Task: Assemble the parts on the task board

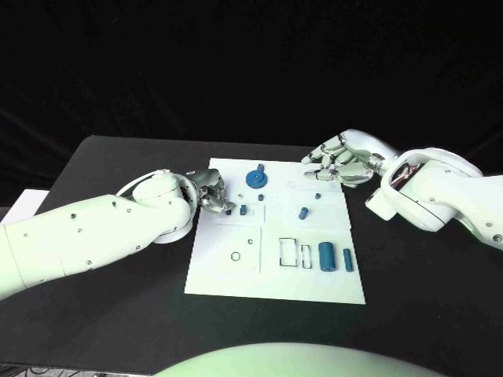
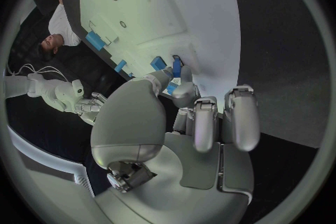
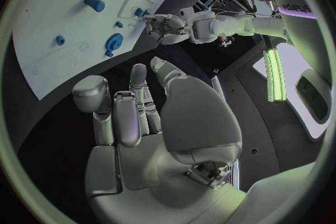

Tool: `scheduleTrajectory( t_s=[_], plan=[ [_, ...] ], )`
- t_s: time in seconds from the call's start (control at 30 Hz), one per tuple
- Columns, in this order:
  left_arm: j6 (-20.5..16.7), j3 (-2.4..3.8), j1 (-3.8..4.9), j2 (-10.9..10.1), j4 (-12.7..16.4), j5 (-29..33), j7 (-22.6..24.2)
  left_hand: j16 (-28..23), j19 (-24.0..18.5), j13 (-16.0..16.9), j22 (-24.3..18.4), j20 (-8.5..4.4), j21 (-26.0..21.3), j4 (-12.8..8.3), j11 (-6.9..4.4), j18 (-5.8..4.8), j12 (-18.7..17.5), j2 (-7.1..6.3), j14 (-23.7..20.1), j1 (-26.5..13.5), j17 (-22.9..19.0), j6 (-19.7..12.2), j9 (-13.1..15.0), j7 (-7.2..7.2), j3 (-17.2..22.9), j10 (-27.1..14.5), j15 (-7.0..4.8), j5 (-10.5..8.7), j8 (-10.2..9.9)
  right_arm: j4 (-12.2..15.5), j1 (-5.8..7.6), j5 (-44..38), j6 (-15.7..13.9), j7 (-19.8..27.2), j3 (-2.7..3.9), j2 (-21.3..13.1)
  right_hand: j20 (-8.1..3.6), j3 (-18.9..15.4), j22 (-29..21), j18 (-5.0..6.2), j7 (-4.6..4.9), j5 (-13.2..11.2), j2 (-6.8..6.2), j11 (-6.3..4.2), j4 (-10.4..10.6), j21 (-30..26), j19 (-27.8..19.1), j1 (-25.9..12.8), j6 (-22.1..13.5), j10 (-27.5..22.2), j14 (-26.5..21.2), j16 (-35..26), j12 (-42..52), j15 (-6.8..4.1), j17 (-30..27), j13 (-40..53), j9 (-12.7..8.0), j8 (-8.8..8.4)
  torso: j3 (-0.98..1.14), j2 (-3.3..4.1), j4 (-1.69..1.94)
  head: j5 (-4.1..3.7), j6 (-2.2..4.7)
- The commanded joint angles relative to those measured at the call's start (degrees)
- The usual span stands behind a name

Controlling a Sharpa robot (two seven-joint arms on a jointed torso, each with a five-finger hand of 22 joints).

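Centrally, white task board (image 1: 277, 271) on black table (image 1: 115, 161), dark backdrop, left hand closed on a small blue part, right hand empty, fingers loosely apart.

My task board (image 1: 235, 275) is a white plate printed with thin black outlines, lying on the black table (image 1: 104, 314). The parts on it are blue: a round gear (image 1: 256, 178), two cylinders lying flat, several small pegs (image 1: 304, 211). My left hand (image 1: 210, 192) and right hand (image 1: 340, 162) are silver, on white arms.
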Motion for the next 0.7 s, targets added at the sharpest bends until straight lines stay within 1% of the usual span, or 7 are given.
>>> scheduleTrajectory(
  t_s=[0.03, 0.27, 0.47, 0.7],
  plan=[
    [2.3, 0.02, -0.05, 0.1, 0.2, -1.8, 0.4, 0.1, 2.8, 0.1, 7.5, -0.34, 0.2, -4.6, -0.07, -1.05, 0.0, 0.24, 6.0, 1.2, 15.1, 1.0, 0.1, -1.18, 4.4, 0.3, -0.34, 0.34, 0.2, 0.1, -0.05, -0.1, 0.5, 0.6, 0.0, 0.0, -0.01, 0.1, -0.1, 0.72, 0.13, 0.2, 0.47, 0.03, 0.3, -0.2, -0.1, -0.3, -0.1, -0.3, 2.1, -0.3, -0.1, -0.22, -0.1, 0.0, -0.1, 0.18, 0.0, -0.03, 0.05, -0.02, -0.07],
    [4.4, 0.02, -0.06, -0.1, 0.3, -1.6, 0.3, 0.1, 2.8, 0.1, 7.6, -0.34, 0.3, -4.7, -0.08, -1.07, 0.1, 0.11, 6.0, 1.2, 15.1, 1.1, 0.1, -1.2, 4.4, 0.4, -0.33, 0.36, 0.2, 0.0, -0.07, -0.1, 0.6, 0.6, 0.0, 0.0, -0.01, 0.1, -0.1, 0.72, 0.13, 0.2, 0.47, 0.03, 0.3, -0.2, -0.1, -0.3, -0.1, -0.3, 2.1, -0.3, -0.1, -0.22, -0.1, 0.0, -0.1, 0.18, 0.02, -0.01, 0.02, 0.01, -0.09],
    [5.1, 0.02, -0.06, -0.1, 0.4, -1.5, 0.2, 0.1, 2.8, 0.1, 7.6, -0.34, 0.3, -4.7, -0.08, -1.07, 0.1, 0.11, 6.0, 1.2, 15.1, 1.1, 0.1, -1.2, 4.4, 0.4, -0.33, 0.36, 0.2, 0.0, -0.07, -0.1, 0.6, 0.7, 0.0, 0.0, -0.01, 0.1, -0.1, 0.72, 0.13, 0.2, 0.47, 0.03, 0.3, -0.2, -0.1, -0.3, -0.1, -0.3, 2.1, -0.3, -0.1, -0.22, -0.1, 0.0, -0.1, 0.18, 0.01, -0.01, 0.01, 0.03, -0.23],
    [5.4, 0.02, -0.06, -0.2, 0.4, -1.5, -0.1, 0.1, 2.8, 0.1, 7.6, -0.34, 0.3, -4.7, -0.08, -1.07, 0.1, 0.11, 6.0, 1.2, 15.1, 1.1, 0.1, -1.2, 4.4, 0.4, -0.33, 0.36, 0.2, 0.1, -0.08, -0.1, 0.6, 0.7, 0.0, 0.0, -0.02, 0.1, 0.0, 0.71, 0.12, 0.3, 0.49, 0.01, 0.4, -0.2, -0.1, -0.3, -0.1, -0.3, 2.1, -0.4, -0.1, -0.23, -0.1, -0.1, -0.1, 0.2, 0.02, -0.02, 0.04, 0.01, -0.21]
  ],
)
